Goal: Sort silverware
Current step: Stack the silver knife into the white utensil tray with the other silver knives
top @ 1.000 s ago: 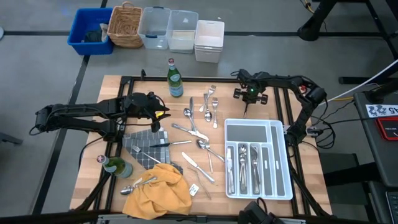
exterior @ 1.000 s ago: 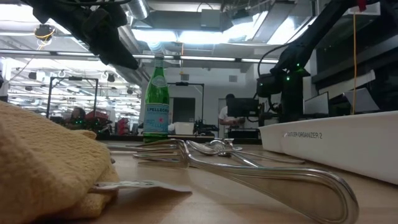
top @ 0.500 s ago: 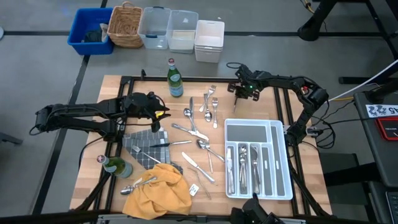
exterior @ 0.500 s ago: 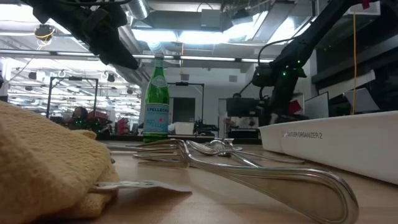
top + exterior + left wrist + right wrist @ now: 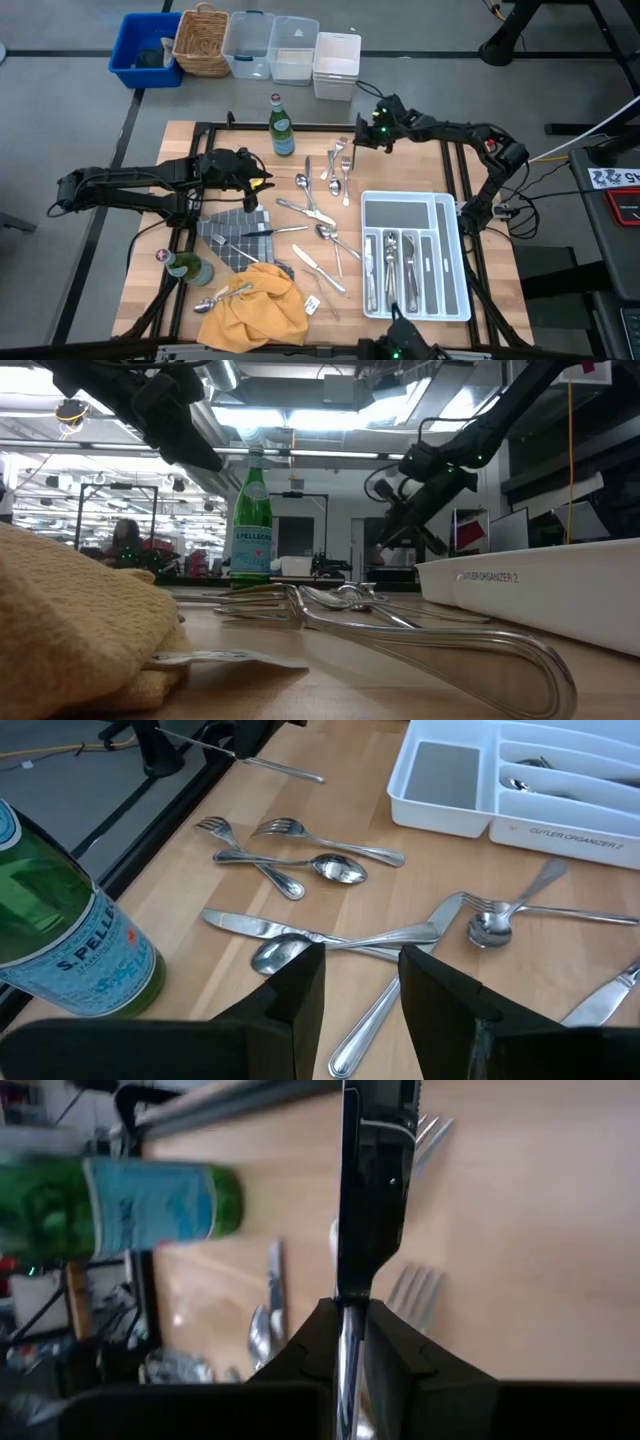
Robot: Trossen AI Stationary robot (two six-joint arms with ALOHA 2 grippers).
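Note:
Loose silverware (image 5: 320,215) lies scattered on the wooden table between the green bottle (image 5: 281,125) and the white divided tray (image 5: 455,250), which holds several pieces. My right gripper (image 5: 372,132) hangs over the table's far edge, above a few forks (image 5: 340,165), shut on a slim shiny piece (image 5: 365,1170) that looks like a knife. My left gripper (image 5: 362,995) hovers open above the spoons and knives (image 5: 330,935) near the bottle (image 5: 60,930), with nothing between its fingers. My right gripper pinches the slim piece (image 5: 348,1315) near its middle between its two fingers. The piece lies crosswise to the fingers, sticking out on both sides of them. It is lifted clear of the table (image 5: 280,767), and the fingers slant downward toward the table's left.
A yellow cloth (image 5: 255,305) and a grey checked cloth (image 5: 235,235) lie at the near left, with a second green bottle (image 5: 190,268) beside them. Bins and a basket (image 5: 250,45) stand beyond the far edge. The tray's wide far compartment (image 5: 405,212) is bare.
My right gripper has risen and gone toward the table's far-left, away from the tray and toward the bottle. It has tipped from pointing steeply down to a shallower slant and rolled, keeping the slim piece in its hold.

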